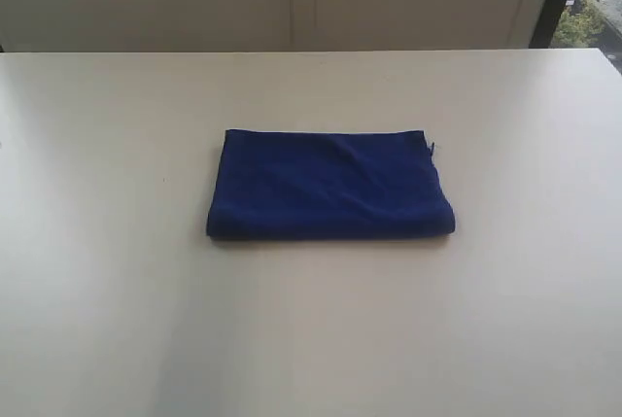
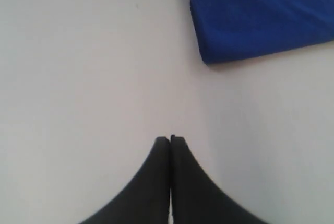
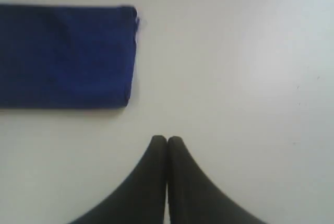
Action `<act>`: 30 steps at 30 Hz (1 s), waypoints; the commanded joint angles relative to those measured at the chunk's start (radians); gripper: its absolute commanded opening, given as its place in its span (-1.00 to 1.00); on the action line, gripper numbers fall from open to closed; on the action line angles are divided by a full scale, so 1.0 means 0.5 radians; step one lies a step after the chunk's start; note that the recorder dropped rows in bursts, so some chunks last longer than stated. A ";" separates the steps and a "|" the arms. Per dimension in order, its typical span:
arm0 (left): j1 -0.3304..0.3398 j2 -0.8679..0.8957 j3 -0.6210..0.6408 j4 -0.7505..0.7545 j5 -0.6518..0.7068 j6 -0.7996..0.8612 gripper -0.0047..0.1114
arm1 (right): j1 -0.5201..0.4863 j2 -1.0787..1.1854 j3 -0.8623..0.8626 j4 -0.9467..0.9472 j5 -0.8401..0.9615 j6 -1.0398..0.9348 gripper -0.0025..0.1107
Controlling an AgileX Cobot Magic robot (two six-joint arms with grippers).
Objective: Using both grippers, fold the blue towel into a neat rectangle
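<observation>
The blue towel point(image 1: 330, 185) lies folded into a compact rectangle at the middle of the white table, with a small label showing at its far right corner. Neither arm shows in the exterior view. In the left wrist view my left gripper point(image 2: 170, 138) is shut with nothing in it, over bare table, apart from the towel's corner point(image 2: 250, 15). In the right wrist view my right gripper point(image 3: 167, 138) is also shut and empty, hanging over bare table clear of the towel's end point(image 3: 65, 57).
The white table point(image 1: 117, 291) spreads wide around the towel on every side. A pale wall runs behind its far edge, and a window strip point(image 1: 588, 9) shows at the far right.
</observation>
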 commanded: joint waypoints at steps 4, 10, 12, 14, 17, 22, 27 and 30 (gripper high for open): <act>0.003 -0.550 0.387 -0.029 -0.542 0.144 -0.92 | 0.002 -0.718 0.378 -0.003 -0.543 -0.039 -0.96; 0.003 -0.594 0.408 -0.029 -0.471 0.144 -0.92 | 0.002 -0.909 0.446 -0.003 -0.353 -0.061 -0.96; 0.003 -0.594 0.408 -0.029 -0.471 0.141 -0.92 | 0.002 -0.937 0.446 -0.003 -0.336 -0.061 -0.96; 0.003 -0.594 0.408 -0.029 -0.471 0.141 -0.92 | 0.002 -0.949 0.446 -0.003 -0.336 -0.061 -0.96; 0.003 -0.594 0.408 -0.029 -0.475 0.141 -0.92 | 0.002 -0.952 0.446 -0.003 -0.336 -0.061 -0.96; 0.003 -0.594 0.408 -0.029 -0.475 0.144 -0.92 | 0.002 -0.952 0.446 -0.003 -0.336 -0.061 -0.96; 0.003 -0.594 0.408 -0.029 -0.475 0.144 -0.92 | 0.002 -0.952 0.446 -0.003 -0.336 -0.061 -0.96; 0.003 -0.594 0.408 -0.029 -0.475 0.144 -0.92 | 0.002 -0.941 0.446 -0.059 -0.336 -0.061 -0.96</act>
